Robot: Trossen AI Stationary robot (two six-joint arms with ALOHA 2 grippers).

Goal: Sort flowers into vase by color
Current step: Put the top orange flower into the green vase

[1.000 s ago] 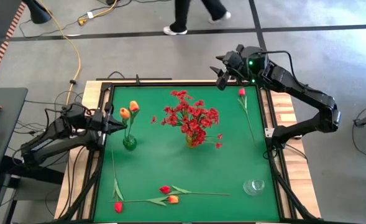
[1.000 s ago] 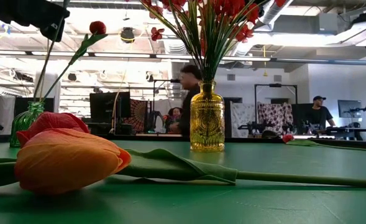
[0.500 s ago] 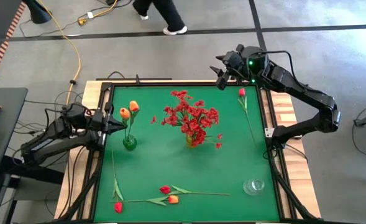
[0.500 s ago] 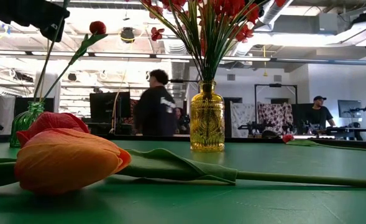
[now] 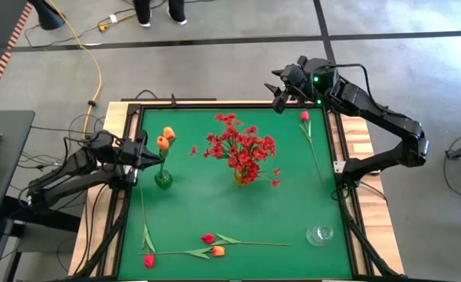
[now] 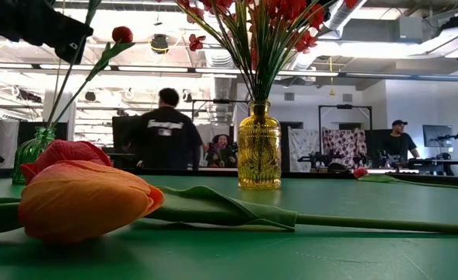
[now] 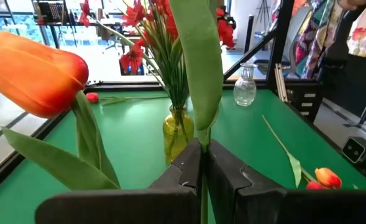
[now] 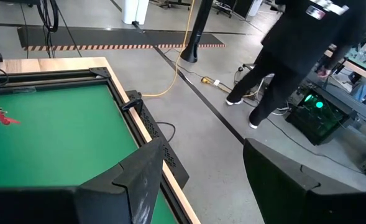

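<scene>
Green mat (image 5: pixel 293 204) bounded by a dark frame, pale wood border outside it. Open room: broad bare stretch between the yellow vase (image 5: pixel 242 175) at centre and the clear vase (image 5: pixel 319 234) near the right front corner; also bare between the yellow vase and the stems lying along the front edge. Left gripper (image 5: pixel 150 156) sits at the left edge beside the green vase (image 5: pixel 163 179), fingers (image 7: pixel 189 168) clamped tight on a green stem (image 7: pixel 198 74); two orange tulips (image 5: pixel 164 139) stand above that vase, one (image 7: pixel 36 73) close in the left wrist view. Right gripper (image 5: pixel 278 97) hangs over the far right corner of the frame, fingers (image 8: pixel 146 168) spread apart, nothing between them; its view looks off the table onto grey floor. Count: three vases, green, yellow, clear. One bunch of small red blossoms (image 5: pixel 239 147) in the yellow vase. One red-pink bud (image 5: pixel 304 116) on a long stem lying near the right edge, head toward the far side. At the front left, three heads lying flat: one red (image 5: pixel 148 260) at the corner, one red (image 5: pixel 207 238) and one orange (image 5: pixel 217 251) close together. A person (image 6: pixel 165 140) stands in the room beyond, back turned; another (image 6: pixel 399 140) farther right.
</scene>
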